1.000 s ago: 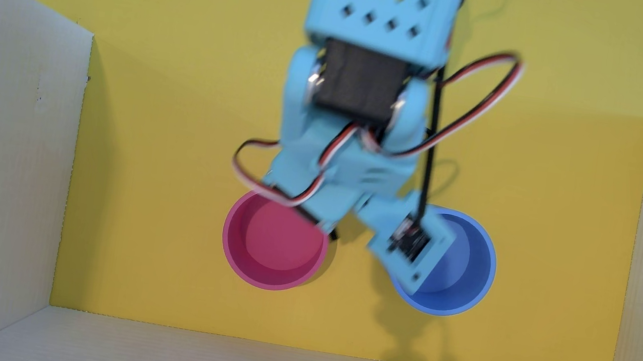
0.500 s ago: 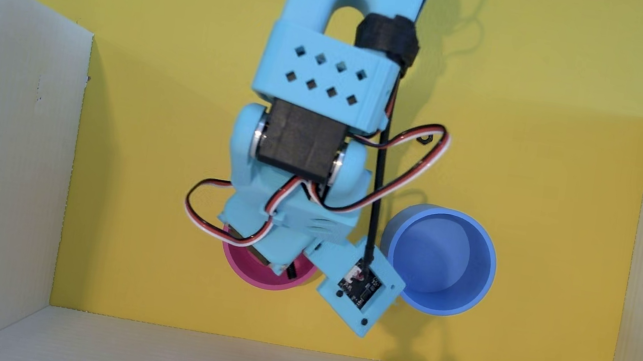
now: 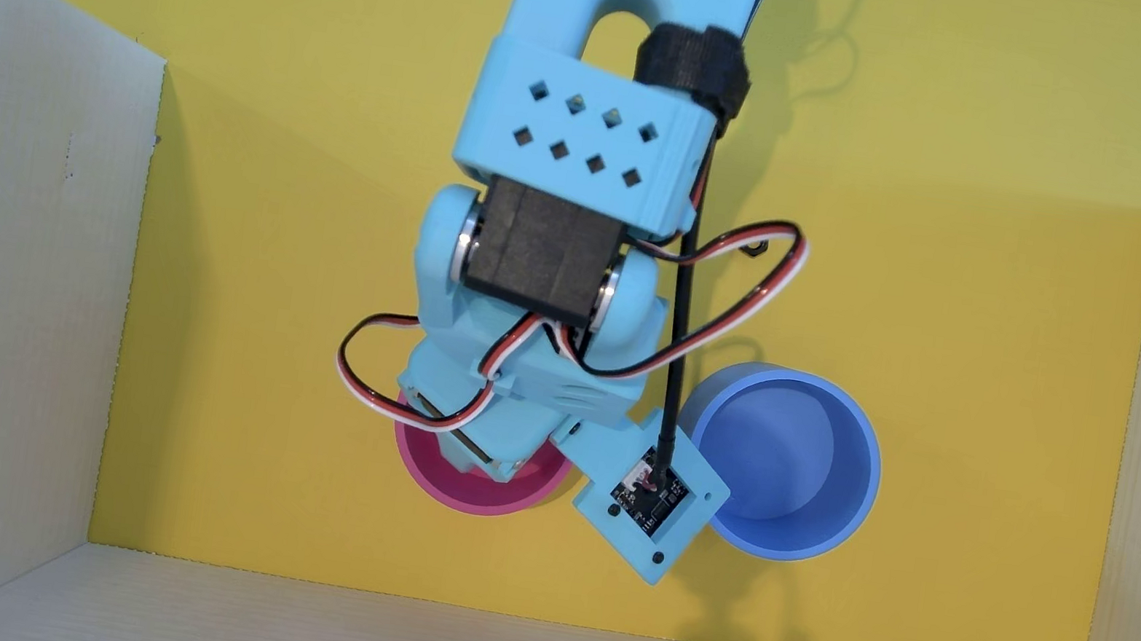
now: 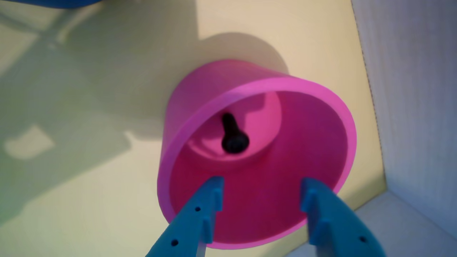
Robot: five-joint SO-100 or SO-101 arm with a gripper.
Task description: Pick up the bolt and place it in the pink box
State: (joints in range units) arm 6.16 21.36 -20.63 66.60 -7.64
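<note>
- In the wrist view the small black metal bolt [image 4: 234, 135] with its rounded head lies on the flat bottom of the round pink cup-like box [image 4: 257, 157], head toward the camera and threaded shank pointing away.
- The light-blue two-finger gripper [image 4: 262, 192] hangs over the pink box's mouth with its jaws spread apart and nothing between them; the bolt is well clear of both fingertips [image 4: 214, 189].
- Half a second ago the overhead view showed a dark, slim thing at the gripper tip above the pink box; now that spot shows only the blue fingers, so the bolt has just been let go and has dropped in.
- From above, the arm [image 3: 559, 151] covers most of the pink box [image 3: 483, 496], so the bolt itself cannot be seen there; only the lower part of the rim shows.
- The round blue container [image 3: 785, 463] stands just to the right of the pink box in the overhead view and looks empty.
- A small black item [image 3: 754, 247] on the yellow floor [image 3: 957, 432], half hidden by the wire loop, may be a nut; it is too small to be sure.
- Judged from this, the placing is done; what remains is to lift the arm clear without knocking the pink box.
</note>
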